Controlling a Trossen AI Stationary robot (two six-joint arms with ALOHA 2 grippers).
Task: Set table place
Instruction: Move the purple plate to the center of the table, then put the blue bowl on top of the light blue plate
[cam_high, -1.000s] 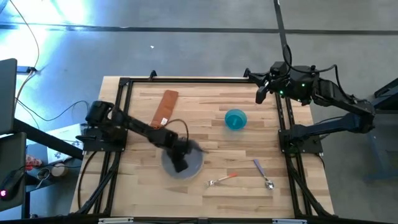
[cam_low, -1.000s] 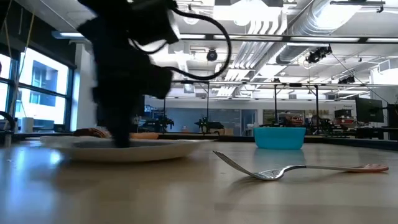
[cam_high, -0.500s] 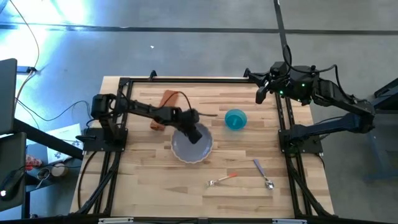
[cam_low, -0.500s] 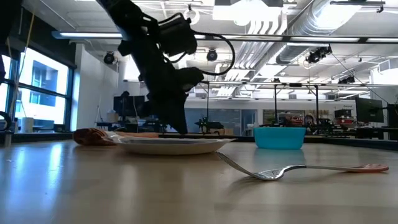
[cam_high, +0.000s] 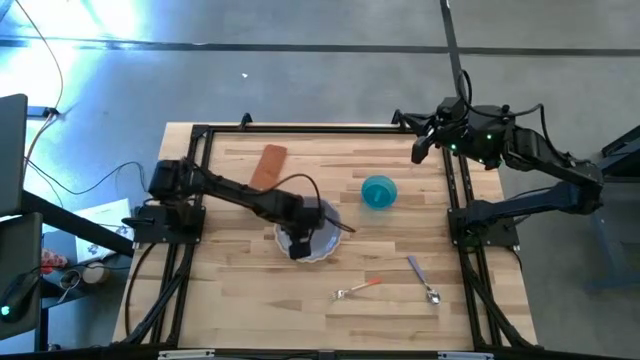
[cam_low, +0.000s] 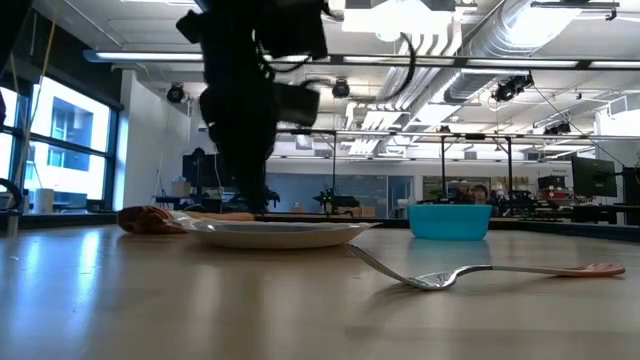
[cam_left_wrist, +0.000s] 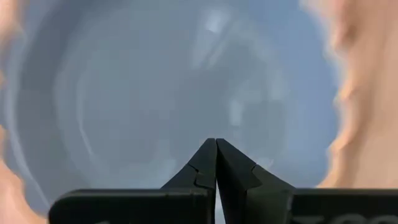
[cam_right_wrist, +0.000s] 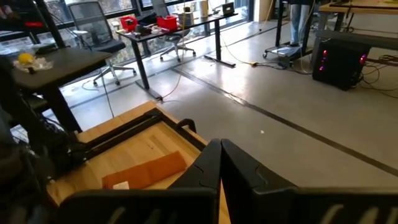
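Observation:
A pale grey-blue scalloped plate (cam_high: 322, 232) lies flat on the light-wood table (cam_high: 230, 290), near its middle. It also shows in the low view (cam_low: 275, 232) and fills the left wrist view (cam_left_wrist: 155, 93). My left gripper (cam_high: 298, 246) is shut and points down over the plate's inside, toward its near side (cam_left_wrist: 216, 142). My right gripper (cam_high: 418, 150) waits shut and empty above the table's far right corner (cam_right_wrist: 220, 144). My left gripper's shut fingertips (cam_left_wrist: 208, 155) point down from above into the plate's inside. I cannot tell whether they touch the plate. The plate lies flat on the table.
A blue bowl (cam_high: 378, 191) stands right of the plate. An orange-brown flat piece (cam_high: 268, 167) lies at the far left. A fork with an orange handle (cam_high: 357, 288) and a spoon with a purple handle (cam_high: 423, 278) lie near the front right. A black rail (cam_high: 320, 128) frames the table.
With my left gripper's shut fingers in it, the plate has slid along the table toward the far edge and a little to the right. The plate has then stayed put, and my left gripper has drawn back over it toward the near edge.

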